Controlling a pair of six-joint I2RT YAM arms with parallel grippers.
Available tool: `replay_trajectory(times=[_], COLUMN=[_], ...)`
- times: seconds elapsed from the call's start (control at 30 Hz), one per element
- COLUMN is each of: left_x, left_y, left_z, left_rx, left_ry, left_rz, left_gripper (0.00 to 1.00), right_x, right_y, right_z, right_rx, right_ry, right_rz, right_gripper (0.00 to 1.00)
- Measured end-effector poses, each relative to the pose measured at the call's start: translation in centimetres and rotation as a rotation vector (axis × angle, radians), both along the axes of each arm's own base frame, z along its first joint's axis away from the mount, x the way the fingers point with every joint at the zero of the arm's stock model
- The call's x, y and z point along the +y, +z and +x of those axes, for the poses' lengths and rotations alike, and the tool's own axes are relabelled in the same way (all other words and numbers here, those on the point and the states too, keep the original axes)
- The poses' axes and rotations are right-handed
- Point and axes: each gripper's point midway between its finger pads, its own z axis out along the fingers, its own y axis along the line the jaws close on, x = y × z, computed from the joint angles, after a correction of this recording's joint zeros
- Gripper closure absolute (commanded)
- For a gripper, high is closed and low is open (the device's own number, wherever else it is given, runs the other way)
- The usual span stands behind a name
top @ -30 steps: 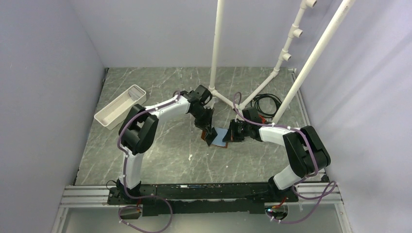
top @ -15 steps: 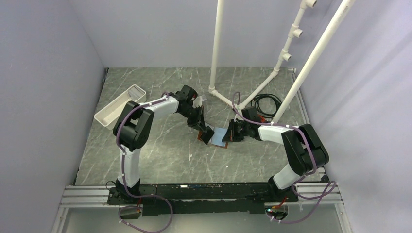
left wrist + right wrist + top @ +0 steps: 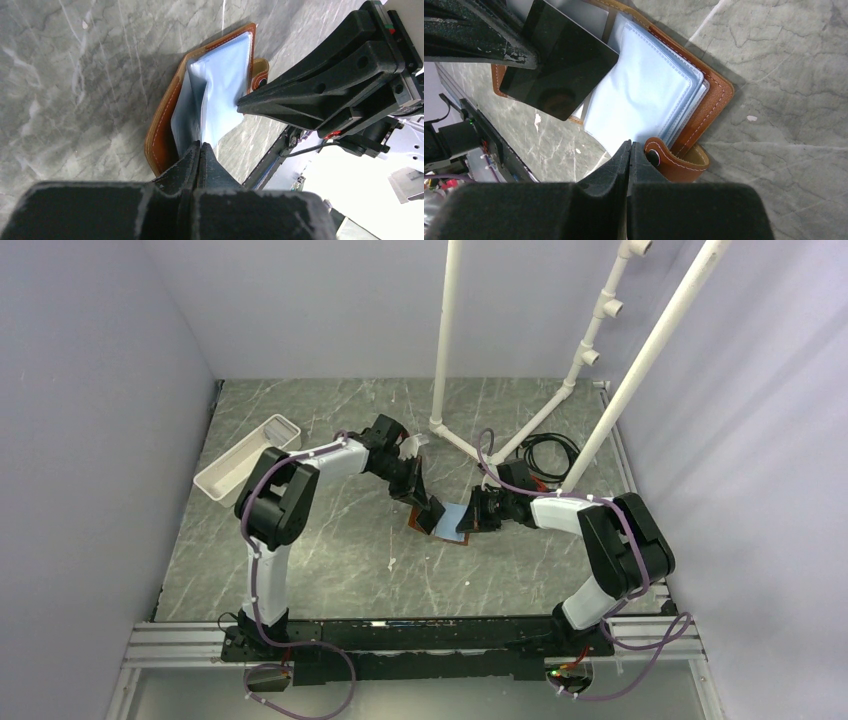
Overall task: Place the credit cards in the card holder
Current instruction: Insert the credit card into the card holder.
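Observation:
The brown leather card holder (image 3: 417, 524) lies open on the grey marble table, its pale blue plastic sleeves (image 3: 649, 90) fanned out. Its strap tab (image 3: 679, 162) is beside my right fingertips. My left gripper (image 3: 201, 146) is shut on a dark glossy credit card (image 3: 559, 65), which it holds edge-on over the sleeves at the holder's left side. My right gripper (image 3: 629, 145) is shut on the edge of one sleeve, at the holder's right side. In the top view the left gripper (image 3: 432, 510) and the right gripper (image 3: 471, 517) face each other across the holder.
A long white plastic tray (image 3: 247, 459) lies at the back left. White pipe stands (image 3: 440, 340) rise from the back of the table, and a coiled black cable (image 3: 548, 452) lies behind the right arm.
The left arm's wrist and elbow have swung left and back, tilting the card at the holder. The right gripper has stayed on the sleeve.

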Motion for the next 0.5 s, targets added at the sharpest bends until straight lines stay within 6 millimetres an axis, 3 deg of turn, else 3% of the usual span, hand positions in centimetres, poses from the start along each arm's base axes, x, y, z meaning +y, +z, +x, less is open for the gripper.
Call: replay_trajectory(times=[0.5], left_x=[-0.99], left_y=[-0.42], left_z=[0.95], left_rx=[-0.036], left_ry=[-0.009], left_rz=[-0.057], left_gripper=[1.00], right_x=[0.00], right_y=[0.00], right_z=[0.00], right_rx=[0.000], right_ry=[0.001], right_rz=[0.001], right_gripper=[1.00])
